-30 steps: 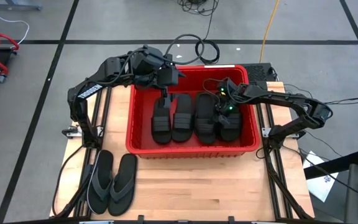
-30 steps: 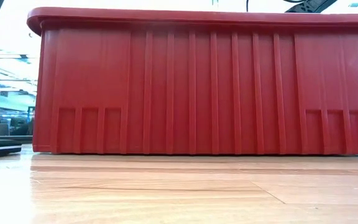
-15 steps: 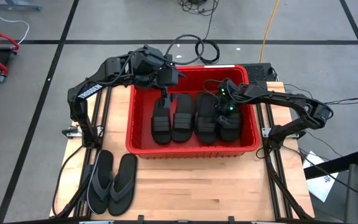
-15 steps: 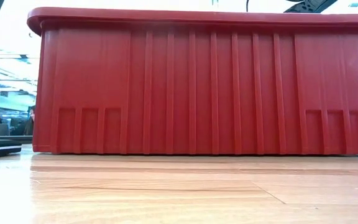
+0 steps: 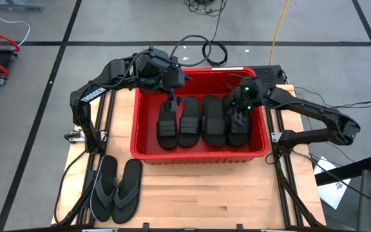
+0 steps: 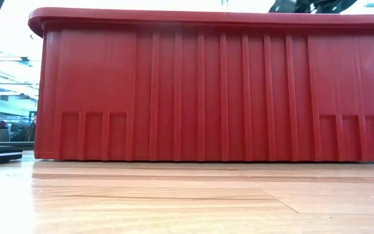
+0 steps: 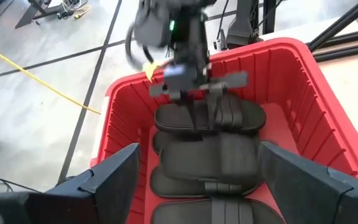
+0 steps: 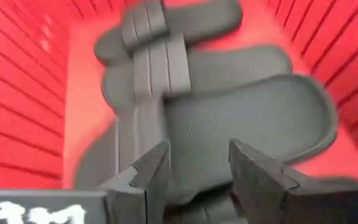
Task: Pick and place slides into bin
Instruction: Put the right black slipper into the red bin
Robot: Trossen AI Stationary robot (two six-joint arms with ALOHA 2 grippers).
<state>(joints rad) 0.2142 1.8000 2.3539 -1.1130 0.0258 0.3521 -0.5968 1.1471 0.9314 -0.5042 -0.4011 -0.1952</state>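
The red bin [image 5: 198,156] stands at the table's middle and fills the low view [image 6: 213,91]. Several black slides [image 5: 189,122] with ribbed straps lie side by side inside it, toes toward the near wall. My right gripper [image 8: 194,171] hangs open just above the rightmost slide [image 5: 238,132], whose sole [image 8: 241,118] shows beyond its fingers. My left gripper [image 7: 197,186] is wide open over the bin's far left part [image 5: 171,98], above the slides there. Two dark thong flip-flops [image 5: 116,190] lie flat on the table at the near left.
Bare wooden table [image 5: 205,193] lies between the bin and the near edge. Cables [image 5: 201,48] coil on the floor behind the bin. The bin's tall walls [image 7: 316,118] stand around the slides.
My right gripper has opened and let go of the rightmost slide, then risen a little toward the bin's far wall. The slide stays lying in the bin.
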